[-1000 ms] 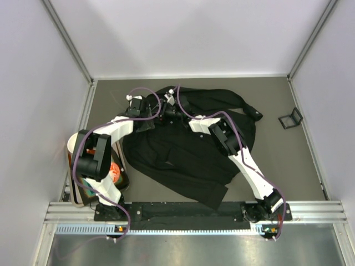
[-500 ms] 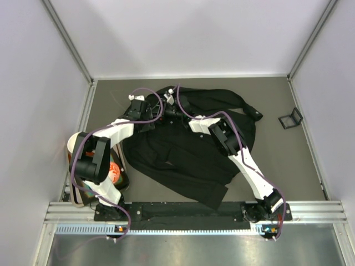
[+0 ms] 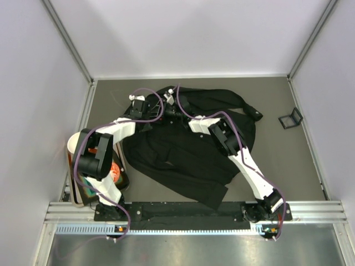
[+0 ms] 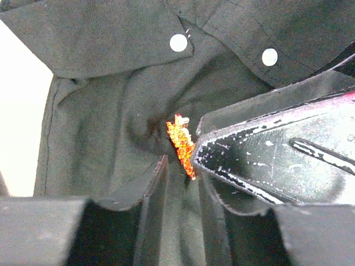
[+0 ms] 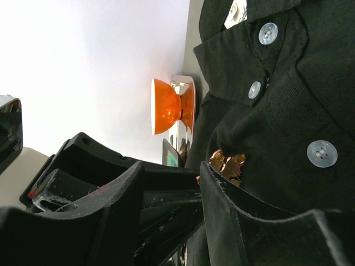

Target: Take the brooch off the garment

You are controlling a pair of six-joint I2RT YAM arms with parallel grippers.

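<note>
Toward the far left of the tabletop (image 3: 277, 166), seen from above, both arms reach over the collar end of the garment (image 3: 183, 152), which lies spread across the middle. The left fingers (image 3: 147, 117) and right fingers (image 3: 170, 111) meet there tip to tip, and they hide the brooch from me in this view. A small black frame (image 3: 290, 118) sits well apart at the far right.

On my left wrist view the brooch (image 4: 181, 145) shows edge-on, a red-orange sliver on the dark cloth below two pale buttons (image 4: 178, 42). Its lower end sits in the mouth of the narrow gap between the left fingers (image 4: 157, 180), against the right-hand one. Its upper end stands clear beyond the tips. I cannot tell whether they have clamped the pin. The glossy right fingers (image 4: 260, 160) press in just beside the brooch on its right.

On my right wrist view the brooch (image 5: 227, 164) lies on the garment (image 5: 288, 111) just past the tip of one of the right fingers (image 5: 222, 199). They stand parted, but I cannot tell whether any cloth is nipped. An orange hourglass-shaped piece (image 5: 172, 106) stands beyond the collar.
</note>
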